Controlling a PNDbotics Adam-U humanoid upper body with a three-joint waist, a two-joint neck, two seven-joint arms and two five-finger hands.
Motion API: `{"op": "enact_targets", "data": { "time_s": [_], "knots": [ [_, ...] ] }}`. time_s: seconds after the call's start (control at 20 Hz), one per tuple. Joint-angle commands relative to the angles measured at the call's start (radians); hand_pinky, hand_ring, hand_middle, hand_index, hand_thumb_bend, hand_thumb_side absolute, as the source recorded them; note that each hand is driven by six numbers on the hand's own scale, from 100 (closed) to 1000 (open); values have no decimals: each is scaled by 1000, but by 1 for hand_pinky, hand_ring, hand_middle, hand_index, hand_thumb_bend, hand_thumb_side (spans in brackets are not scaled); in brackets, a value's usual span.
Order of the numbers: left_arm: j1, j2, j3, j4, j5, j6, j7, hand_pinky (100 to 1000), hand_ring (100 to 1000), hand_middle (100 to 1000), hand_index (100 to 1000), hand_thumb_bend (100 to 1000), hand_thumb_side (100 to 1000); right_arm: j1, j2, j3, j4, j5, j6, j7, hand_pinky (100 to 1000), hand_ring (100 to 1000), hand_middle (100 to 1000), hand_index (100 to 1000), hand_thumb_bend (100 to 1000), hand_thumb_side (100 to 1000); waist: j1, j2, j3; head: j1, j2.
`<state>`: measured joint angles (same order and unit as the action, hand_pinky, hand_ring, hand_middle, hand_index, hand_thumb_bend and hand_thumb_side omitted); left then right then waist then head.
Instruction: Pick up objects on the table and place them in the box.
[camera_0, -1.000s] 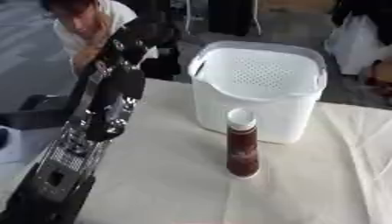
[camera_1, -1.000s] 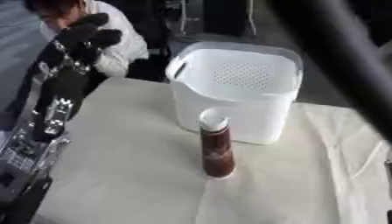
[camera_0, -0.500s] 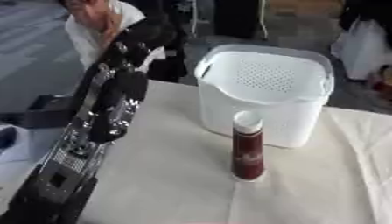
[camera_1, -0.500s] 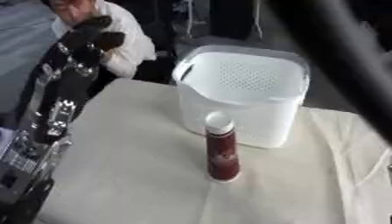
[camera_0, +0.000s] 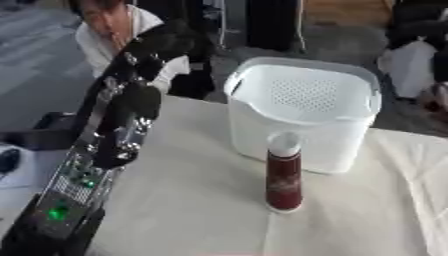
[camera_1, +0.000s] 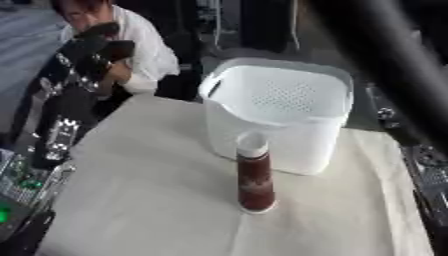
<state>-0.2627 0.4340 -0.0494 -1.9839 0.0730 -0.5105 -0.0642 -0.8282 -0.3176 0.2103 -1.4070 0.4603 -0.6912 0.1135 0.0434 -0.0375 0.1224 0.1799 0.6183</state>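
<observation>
Just before the white box (camera_0: 304, 116), a brown bottle (camera_0: 283, 179) upright

Grey floor (camera_0: 52, 60) lies beyond the cloth-covered table (camera_0: 192, 200).

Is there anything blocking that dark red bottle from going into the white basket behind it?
Nothing visible does. The bottle stands upright on the cloth just in front of the white basket, whose top is open. The left hand is raised off to the left, apart from both.
</observation>
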Motion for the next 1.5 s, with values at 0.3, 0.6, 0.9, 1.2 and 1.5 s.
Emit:
{"op": "enact_targets", "data": {
  "time_s": [0.3, 0.6, 0.9, 1.2, 1.5],
  "knots": [
    [-9, 15, -1, -16, 7, -1, -7, 905, 848, 916, 905, 100, 650, -121, 36, 11, 284, 222, -162, 3, 820, 845, 854, 835, 100, 1000, 1, -10, 5, -25, -29],
    [-11, 14, -4, -16, 9, -1, -14, 905, 848, 916, 906, 100, 649, -176, 82, 39, 414, 396, -215, -12, 966, 896, 908, 851, 100, 1000, 0, -9, 10, -42, -70],
    [-13, 13, -4, -16, 12, 0, -15, 906, 848, 916, 906, 100, 650, -197, 112, 74, 452, 486, -216, -51, 996, 907, 925, 860, 108, 1000, 0, -10, 15, -33, -72],
    [-15, 11, -3, -16, 13, 0, -13, 906, 848, 916, 906, 100, 650, -199, 118, 84, 469, 483, -216, -57, 983, 908, 939, 877, 177, 1000, 0, -10, 18, 3, -28],
    [-15, 12, -5, -16, 13, 0, -15, 906, 848, 916, 906, 100, 650, -200, 123, 109, 479, 453, -216, 20, 960, 907, 954, 894, 223, 1000, 1, -9, 18, 7, -15]
  ]
}}
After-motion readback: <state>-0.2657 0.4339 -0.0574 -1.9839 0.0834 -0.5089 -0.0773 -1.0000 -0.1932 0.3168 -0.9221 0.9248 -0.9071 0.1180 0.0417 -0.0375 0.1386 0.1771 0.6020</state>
